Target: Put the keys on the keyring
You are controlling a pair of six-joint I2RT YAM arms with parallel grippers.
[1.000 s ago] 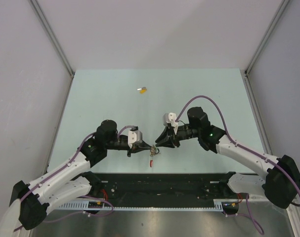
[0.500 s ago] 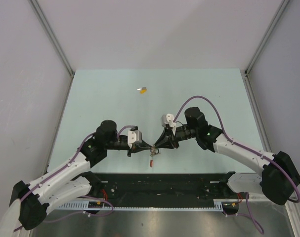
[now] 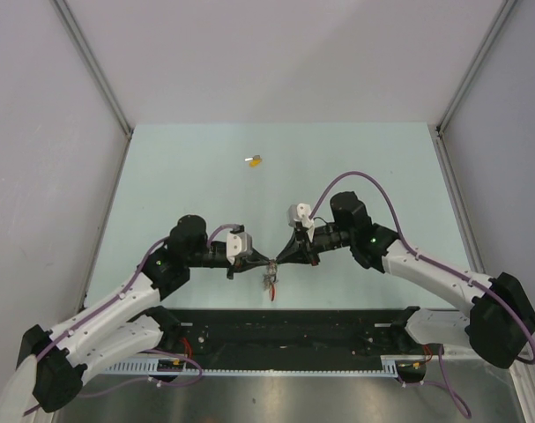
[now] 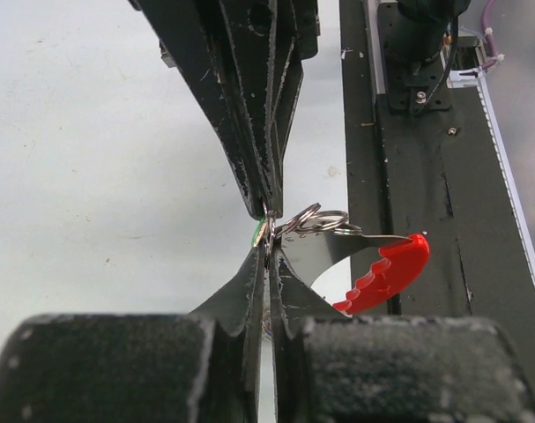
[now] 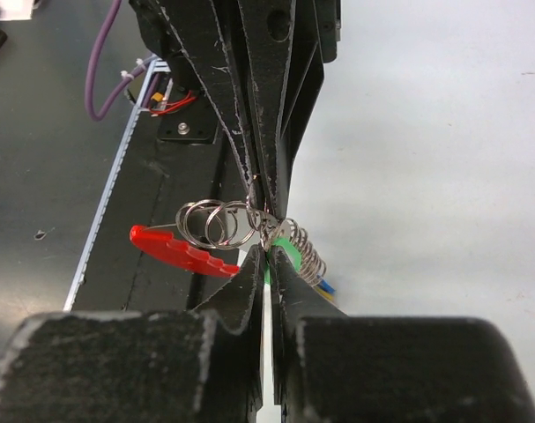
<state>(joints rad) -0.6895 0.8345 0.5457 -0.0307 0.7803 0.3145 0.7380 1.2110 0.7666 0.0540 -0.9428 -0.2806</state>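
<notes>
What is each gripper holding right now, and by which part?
Left gripper pinches the keyring by its wire rings; the rest hangs free. Right gripper appears shut on the green-headed key, at its head.

The left claw (image 4: pixel 267 257) and the right claw (image 5: pixel 266 260) have fingers of matt black plastic, rough and scuffed pale along their edges. The keyring (image 5: pixel 211 222) is thin loops of bright, polished metal wire, with a smooth red plastic band (image 4: pixel 386 271) of slight sheen and a coiled metal spring (image 5: pixel 309 256) beside the smooth green plastic head of the green-headed key (image 5: pixel 290 238). The bench (image 4: pixel 91 159) is pale, matt and smooth, faintly specked with marks.
</notes>
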